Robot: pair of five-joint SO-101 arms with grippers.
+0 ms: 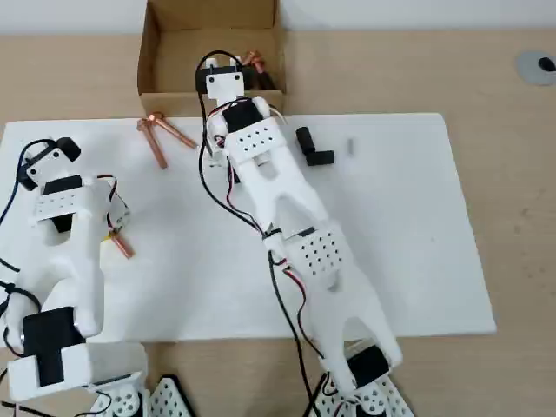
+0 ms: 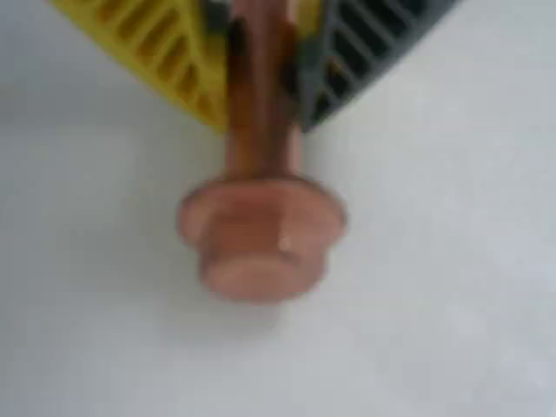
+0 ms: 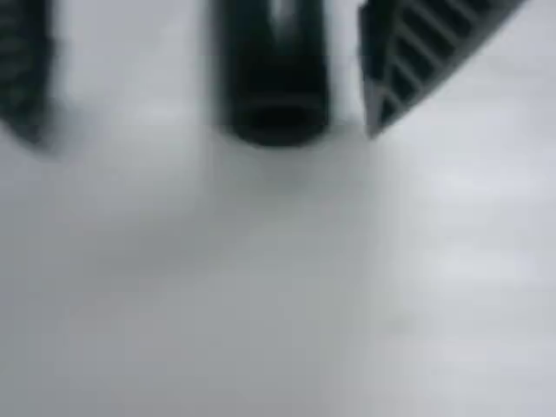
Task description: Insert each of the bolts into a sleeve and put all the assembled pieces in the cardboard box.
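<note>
My left gripper (image 2: 261,117) is shut on a copper bolt (image 2: 261,230), whose flanged head points away from the fingers just over the white mat. In the high view that bolt (image 1: 122,247) pokes out beside the left gripper (image 1: 113,230) at the mat's left side. A black sleeve (image 3: 276,78) lies on the mat between the fingers of my right gripper (image 3: 201,130), which is open with gaps on both sides. The right arm (image 1: 261,165) stretches toward the cardboard box (image 1: 149,61). Two more bolts (image 1: 161,135) and two black sleeves (image 1: 314,148) lie on the mat.
The box stands at the table's far edge and holds copper and black pieces (image 1: 256,65) in its right corner. The white mat (image 1: 400,252) covers most of the table. A small grey mark (image 1: 351,146) sits right of the sleeves. A round grey fitting (image 1: 536,67) is at the far right.
</note>
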